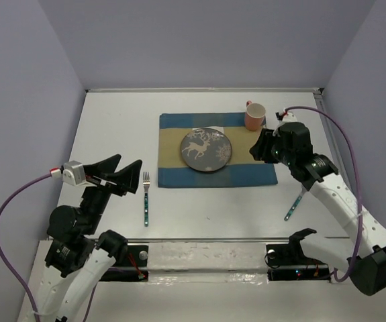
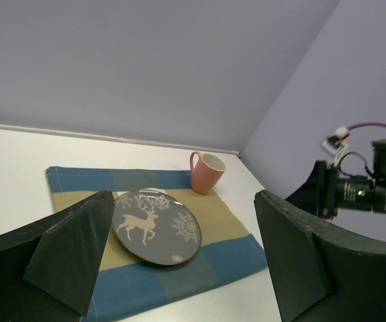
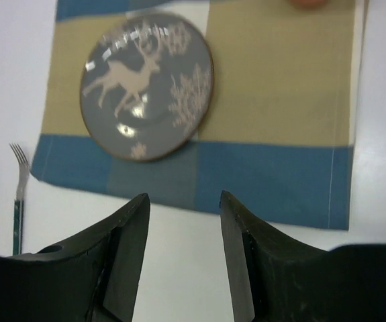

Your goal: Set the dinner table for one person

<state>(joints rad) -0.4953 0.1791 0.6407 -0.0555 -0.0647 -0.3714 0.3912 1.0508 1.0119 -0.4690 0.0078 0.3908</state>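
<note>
The white bench (image 1: 112,134) fills the floor of the walled cell, reaching from the arm bases to the back wall. The left fingers (image 1: 131,166) hover over its near left part, spread wide with nothing between them. The right fingers (image 1: 257,146) hang above the placemat's right edge, partly open and empty. A blue, tan and cream checked placemat (image 1: 246,171) lies flat on the middle of the bench towards the far side. On it sits a grey plate (image 1: 207,149) with a pale reindeer and snowflakes. A pink mug (image 1: 254,116) stands upright at the mat's far right corner. A teal-handled fork (image 1: 146,198) lies left of the mat, tines pointing away. Another teal-handled utensil (image 1: 292,209) lies right of it, partly hidden by the right arm.
</note>
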